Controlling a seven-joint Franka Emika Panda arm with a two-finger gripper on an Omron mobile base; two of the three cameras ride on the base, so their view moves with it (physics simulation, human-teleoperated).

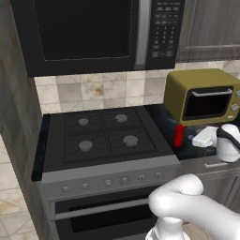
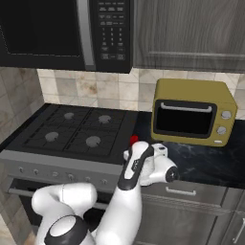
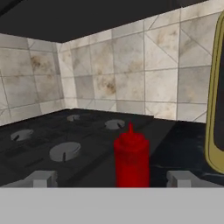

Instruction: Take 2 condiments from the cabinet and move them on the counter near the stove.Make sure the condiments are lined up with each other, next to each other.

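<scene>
My gripper (image 3: 112, 179) stands wide open, its two fingertips (image 3: 41, 178) short of the red squeeze bottle (image 3: 131, 159) without touching it. The bottle stands upright on the black counter (image 1: 161, 117), just right of the stove (image 1: 103, 136) and in front of the olive-yellow toaster oven (image 2: 194, 112), near the counter's front edge.

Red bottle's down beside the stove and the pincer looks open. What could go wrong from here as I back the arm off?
1. The red squeeze bottle stands upright ahead of the open pincer's fingertips; a nudge forward could tip it.
2. It sits close to the stove edge on the counter, so a knock might send it onto the burners.
3. The toaster oven stands near the arm's far side; a wide swing could clip it.
</scene>
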